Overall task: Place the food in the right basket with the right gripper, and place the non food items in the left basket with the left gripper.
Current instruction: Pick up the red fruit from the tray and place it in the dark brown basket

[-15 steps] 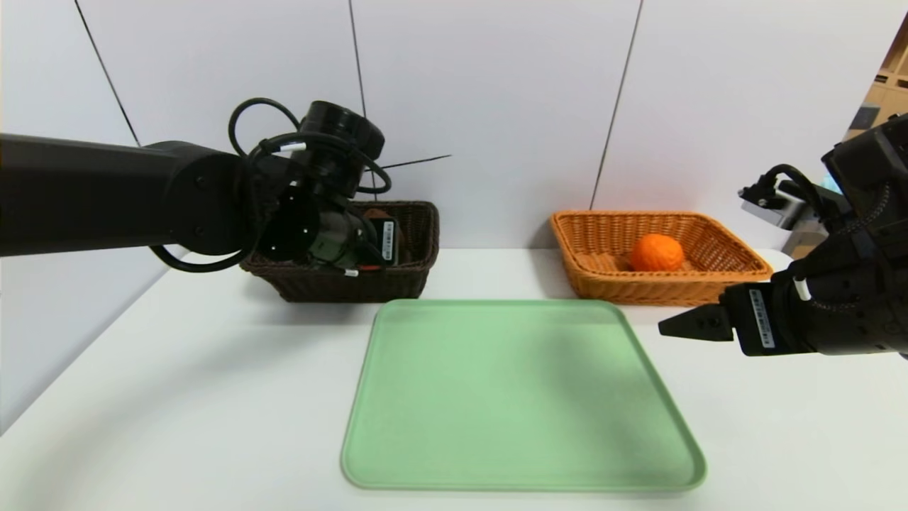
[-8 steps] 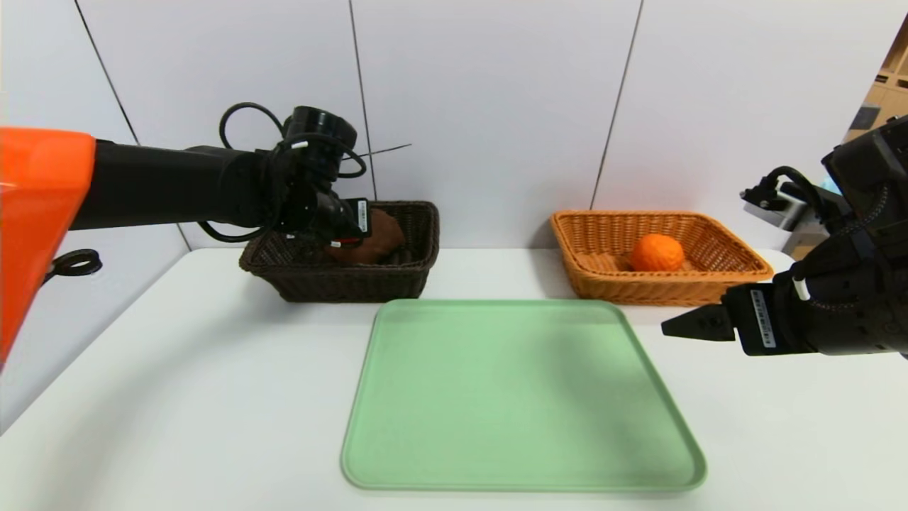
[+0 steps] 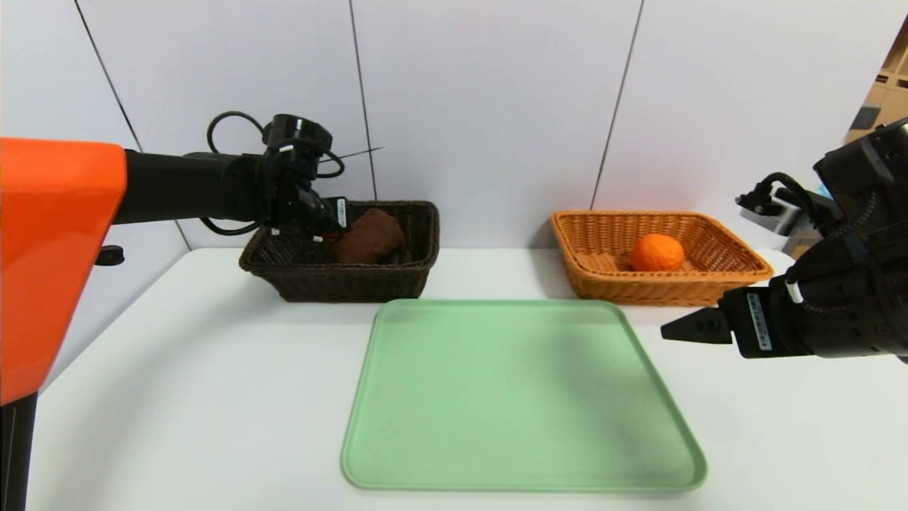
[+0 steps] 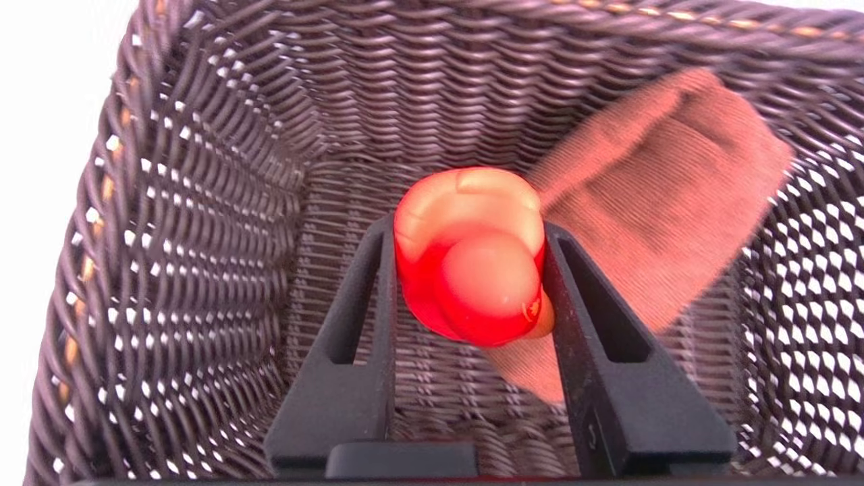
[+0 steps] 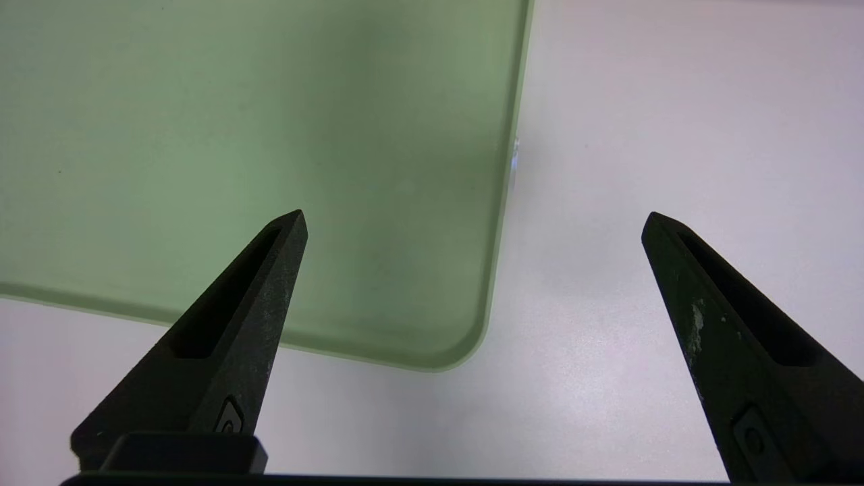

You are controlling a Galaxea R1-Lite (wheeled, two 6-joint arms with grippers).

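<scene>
My left gripper (image 3: 333,226) reaches over the left basket (image 3: 340,285), a dark brown wicker one, and is shut on the small red toy (image 4: 472,256). In the left wrist view both black jaws press the toy's sides above the basket floor (image 4: 202,202). The rolled brown towel (image 3: 369,235) lies in the same basket, beside the toy (image 4: 661,196). The food, a round orange fruit (image 3: 657,253), sits inside the right basket (image 3: 709,285), the orange-tan one. My right gripper (image 3: 674,328) hangs open near the table's right side, in front of that basket, with nothing between its jaws (image 5: 472,216).
A green tray (image 3: 518,397) with nothing on it lies in the middle of the white table; its corner (image 5: 432,337) shows below the right gripper. A white panelled wall stands close behind both baskets.
The left arm has swung left and reached farther over the dark basket, still holding the red toy; the towel now shows more fully. The right arm has hardly moved.
</scene>
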